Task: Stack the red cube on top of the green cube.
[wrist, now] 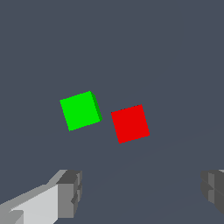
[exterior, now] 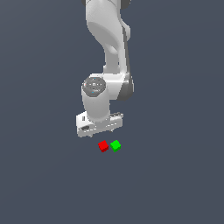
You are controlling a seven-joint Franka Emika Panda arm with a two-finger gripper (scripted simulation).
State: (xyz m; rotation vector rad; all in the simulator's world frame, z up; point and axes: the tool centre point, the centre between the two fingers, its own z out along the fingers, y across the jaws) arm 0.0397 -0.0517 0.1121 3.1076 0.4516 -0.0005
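Observation:
The red cube (exterior: 103,146) and the green cube (exterior: 115,145) lie side by side on the flat grey ground, with a small gap between them. In the exterior view the red cube is on the left of the green one. My gripper (exterior: 100,129) hangs above the ground, just beyond the cubes, and touches neither. In the wrist view the green cube (wrist: 80,110) and the red cube (wrist: 130,123) lie ahead of the gripper (wrist: 142,192). Its two fingers (wrist: 70,192) stand wide apart with nothing between them.
The white arm (exterior: 109,43) rises behind the cubes. The plain grey ground (exterior: 175,175) stretches all around, and no other object shows.

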